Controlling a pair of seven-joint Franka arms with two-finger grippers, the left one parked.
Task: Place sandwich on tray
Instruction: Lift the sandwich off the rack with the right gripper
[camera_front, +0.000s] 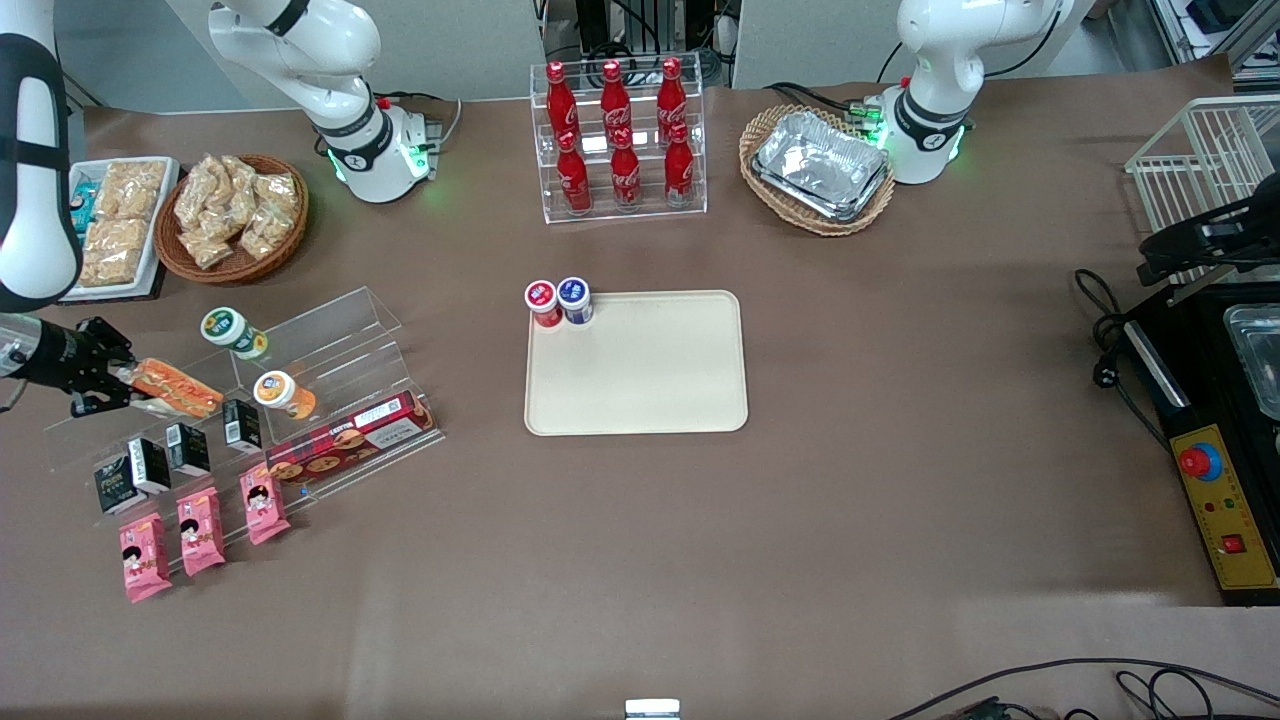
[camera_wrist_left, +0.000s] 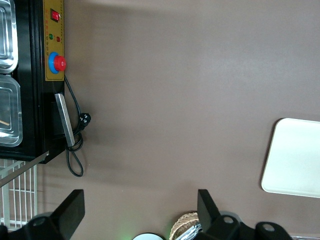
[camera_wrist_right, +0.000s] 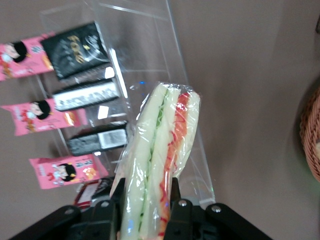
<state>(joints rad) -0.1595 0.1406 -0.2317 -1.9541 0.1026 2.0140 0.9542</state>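
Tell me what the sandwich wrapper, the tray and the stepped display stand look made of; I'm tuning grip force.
Sandwich, clamped in the gripper above the stand: thin clear plastic film, crinkled with glossy highlights. Tray: likely matte cream plastic, with an even surface and a low moulded rim. Stepped display stand: probably clear acrylic, rigid and see-through with bright edges.

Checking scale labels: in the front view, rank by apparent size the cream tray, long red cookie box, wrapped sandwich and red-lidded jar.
1. Cream-beige rectangular tray
2. Long red cookie box
3. Clear-wrapped sandwich, held in the gripper
4. Red-lidded jar
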